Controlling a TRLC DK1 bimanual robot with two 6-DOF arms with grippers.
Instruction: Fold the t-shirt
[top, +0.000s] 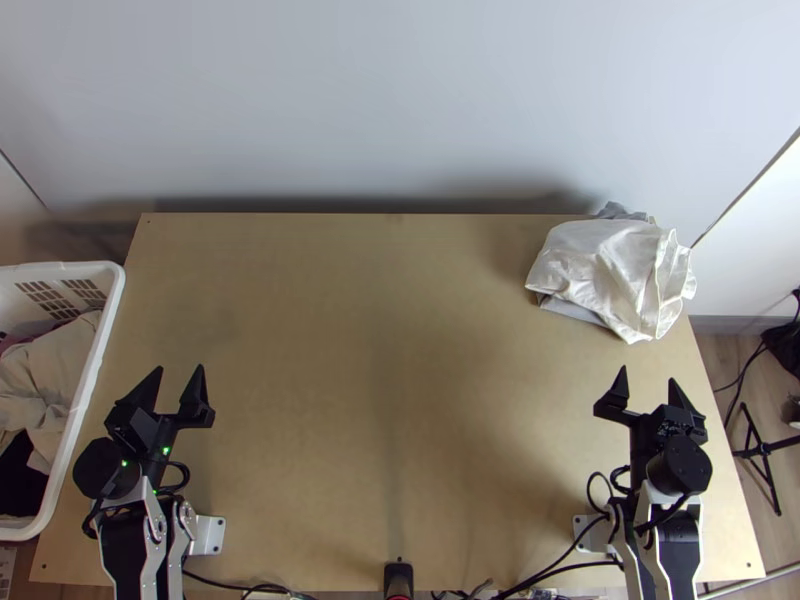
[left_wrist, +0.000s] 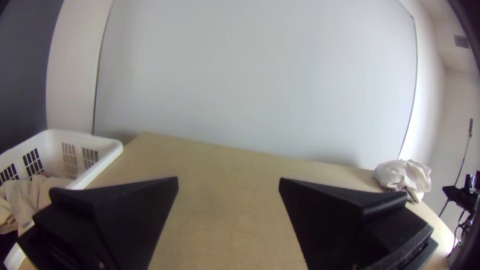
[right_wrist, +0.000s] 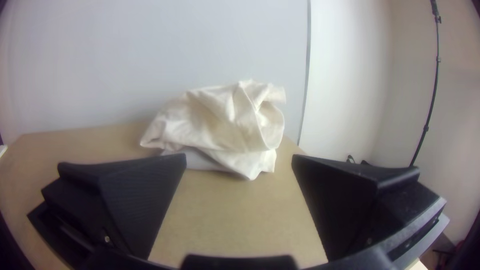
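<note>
Your right gripper (top: 648, 376), fingers spread wide with nothing between them, faces up the right side of the tabletop (top: 380, 350). Straight ahead of it, and a touch toward the middle, sits the t-shirt (right_wrist: 215, 120), a cream bundle bunched at the far right corner, near the wall (top: 380, 110). In the right wrist view it shows beyond the gap between the two fingers, apart from both. Its nearest flap droops toward you, almost in line with that opening, and is likely your shortest way in.

The heap has no clean long axis; it spreads a little more across the tabletop than toward you, with ruffled folds at its right end. Grey cloth (top: 585, 313) peeks out beneath, and you cannot tell whether it belongs to the same garment.

Your left gripper (top: 179, 369), also wide and holding nothing, waits on the opposite side, well apart, with the t-shirt lying on a long diagonal across the tabletop. The right arm is clearly the nearer, so the first grasp probably falls to it, drawing the cloth toward the middle, where both arms could spread it before folding.
</note>
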